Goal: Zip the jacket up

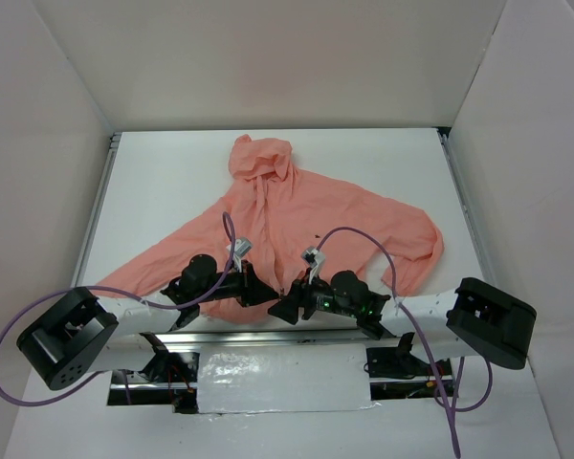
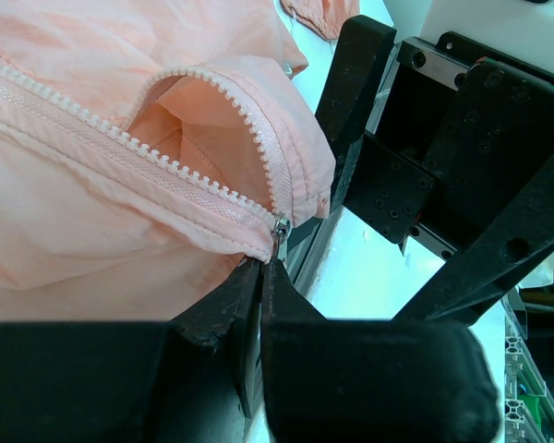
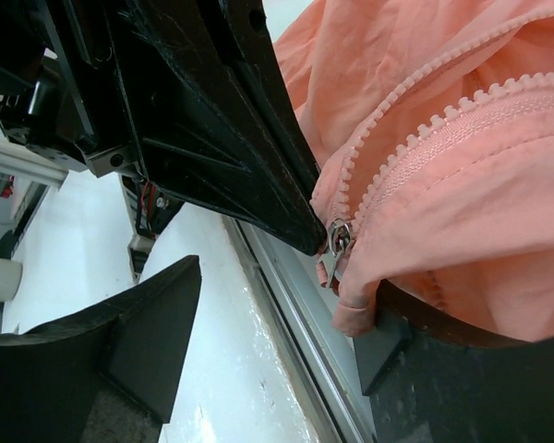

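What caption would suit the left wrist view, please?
Left gripper shut on the salmon-pink thin fabric jacket's hem below its silver zipper slider.

White table (image 1: 153,182) — boxed in by plain white walls (image 1: 268,57) (evenly lit).

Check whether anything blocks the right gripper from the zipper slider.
Nothing covers the zipper slider. It hangs exposed at the hem of the jacket, just ahead of the open right gripper. The left gripper, shut on the hem, crowds it from one side.

Left fingers (image 2: 223,318) closed on jacket (image 2: 120,217) hem, zipper slider (image 2: 280,228) just above
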{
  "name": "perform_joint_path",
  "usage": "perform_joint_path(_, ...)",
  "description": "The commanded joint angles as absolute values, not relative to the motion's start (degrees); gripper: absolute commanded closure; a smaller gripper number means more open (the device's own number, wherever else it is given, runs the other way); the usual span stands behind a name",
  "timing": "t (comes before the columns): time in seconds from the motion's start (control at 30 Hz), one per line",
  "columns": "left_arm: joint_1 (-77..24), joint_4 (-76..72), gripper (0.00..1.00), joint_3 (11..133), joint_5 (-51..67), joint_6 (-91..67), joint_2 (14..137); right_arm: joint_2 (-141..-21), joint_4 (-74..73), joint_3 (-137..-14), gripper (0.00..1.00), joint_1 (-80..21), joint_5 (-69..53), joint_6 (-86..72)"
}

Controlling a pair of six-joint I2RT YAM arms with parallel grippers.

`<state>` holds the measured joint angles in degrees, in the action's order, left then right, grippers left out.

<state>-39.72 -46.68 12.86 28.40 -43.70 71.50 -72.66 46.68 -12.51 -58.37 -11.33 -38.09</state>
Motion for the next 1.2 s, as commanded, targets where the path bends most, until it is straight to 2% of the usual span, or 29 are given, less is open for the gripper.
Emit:
perform_joint_path(0.0,-40.0,-49.5,1.00,14.6,29.1,-42.6,71.2,-71.5,49.7,-12.9,0.31,-59.0,-11.7,-37.8)
perform_joint_path(0.57,-40.1,-49.4,1.00,14.6,29.3,-42.7,70.8,-75.1,48.6,-13.3,0.54,-59.0,-8.8,-40.9)
perform_joint_path(0.77,-40.1,-49.6,1.00,14.5,29.3,-42.7,70.8,-75.8,48.9,-13.8,0.73,-59.1,-9.0,-41.5)
perform_joint_path(0.93,-40.1,-49.4,1.00,14.5,29.3,-42.5,70.8,-75.9,48.8,-13.8,0.80,-59.0,-8.8,-41.8)
perform_joint_path(0.97,-40.1,-49.4,1.00,14.5,29.3,-42.5,70.7,-75.9,48.5,-13.9,0.88,-59.0,-8.5,-42.0)
perform_joint_path(1.17,-40.1,-49.4,1.00,14.6,29.2,-42.5,70.9,-75.3,45.9,-14.6,1.00,-59.0,-7.2,-43.3)
